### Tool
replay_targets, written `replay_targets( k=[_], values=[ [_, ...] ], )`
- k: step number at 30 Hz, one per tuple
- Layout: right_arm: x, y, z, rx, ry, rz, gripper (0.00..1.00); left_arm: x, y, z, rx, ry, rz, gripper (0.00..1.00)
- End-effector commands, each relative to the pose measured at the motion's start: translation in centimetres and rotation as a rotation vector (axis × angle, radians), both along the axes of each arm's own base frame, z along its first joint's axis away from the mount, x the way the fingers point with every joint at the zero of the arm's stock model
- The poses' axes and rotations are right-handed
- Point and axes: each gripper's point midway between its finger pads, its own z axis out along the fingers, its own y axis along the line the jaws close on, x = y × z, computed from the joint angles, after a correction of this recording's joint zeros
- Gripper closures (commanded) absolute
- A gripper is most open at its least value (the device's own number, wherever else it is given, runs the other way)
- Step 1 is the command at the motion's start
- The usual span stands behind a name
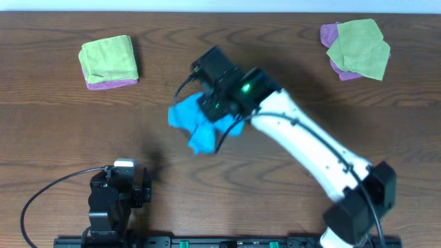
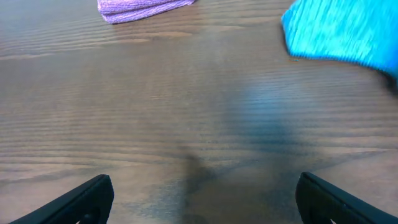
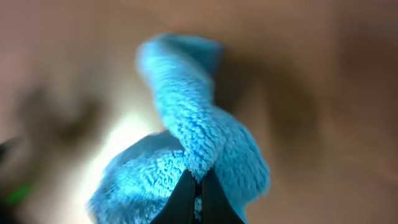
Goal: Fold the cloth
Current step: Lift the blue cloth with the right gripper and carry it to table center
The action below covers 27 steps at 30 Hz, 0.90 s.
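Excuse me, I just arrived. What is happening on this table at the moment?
The right arm reaches over the middle of the table, and the right gripper is pinched shut on the bright blue cloth. The cloth hangs bunched and twisted from the gripper, so there is no neat fold yet. The left gripper is open over bare wood near the front edge, holding nothing. A left stack and a right stack of lime-green and purple cloths lie at the far corners.

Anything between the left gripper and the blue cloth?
Nothing visible: only bare wooden table lies between the open left gripper and the blue cloth. The right gripper is shut on it. The purple cloth lies off that path.
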Motion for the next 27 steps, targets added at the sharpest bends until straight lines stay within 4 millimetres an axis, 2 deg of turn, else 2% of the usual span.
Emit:
replay_targets(
  k=[1, 2, 3, 5, 7, 9, 11, 14, 17, 20, 24, 27],
  values=[
    [7.3, -7.5, -0.6, -0.122, -0.127, -0.198, 0.37, -0.1, 0.3, -0.3, 0.022, 0.005, 0.011, 0.05],
    [9.0, -9.2, -0.8, -0.118, -0.145, -0.249, 0.01, -0.1, 0.3, -0.3, 0.022, 0.005, 0.011, 0.05],
    [10.3, -11.0, -1.0, -0.118, -0.155, -0.297, 0.01, -0.1, 0.3, -0.3, 0.022, 0.005, 0.011, 0.05],
    [11.8, -14.2, -1.3, -0.116, -0.154, -0.380, 0.01, -0.1, 0.3, -0.3, 0.022, 0.005, 0.011, 0.05],
    [12.2, -16.6, -1.2, -0.111, -0.142, -0.443, 0.01, -0.1, 0.3, -0.3, 0.022, 0.005, 0.011, 0.05],
    [12.0, -17.8, -0.7, -0.105, -0.131, -0.456, 0.01, -0.1, 0.3, -0.3, 0.022, 0.005, 0.011, 0.05],
    [11.0, -17.4, -0.3, -0.076, -0.101, -0.427, 0.01, -0.1, 0.3, -0.3, 0.022, 0.005, 0.011, 0.05],
    [9.3, -15.4, 0.2, -0.011, -0.043, -0.347, 0.01, -0.1, 0.3, -0.3, 0.022, 0.005, 0.011, 0.05],
    [6.6, -13.4, 0.1, 0.030, 0.048, -0.282, 0.01, -0.1, 0.3, -0.3, 0.022, 0.005, 0.011, 0.05],
    [3.6, -12.6, -1.0, 0.018, 0.171, -0.288, 0.01, -0.1, 0.3, -0.3, 0.022, 0.005, 0.011, 0.05],
    [1.3, -11.5, -2.5, 0.017, 0.263, -0.267, 0.01, -0.1, 0.3, -0.3, 0.022, 0.005, 0.011, 0.05],
    [-0.3, -11.5, -5.0, 0.012, 0.342, -0.267, 0.01, -0.1, 0.3, -0.3, 0.022, 0.005, 0.011, 0.05]
  ],
)
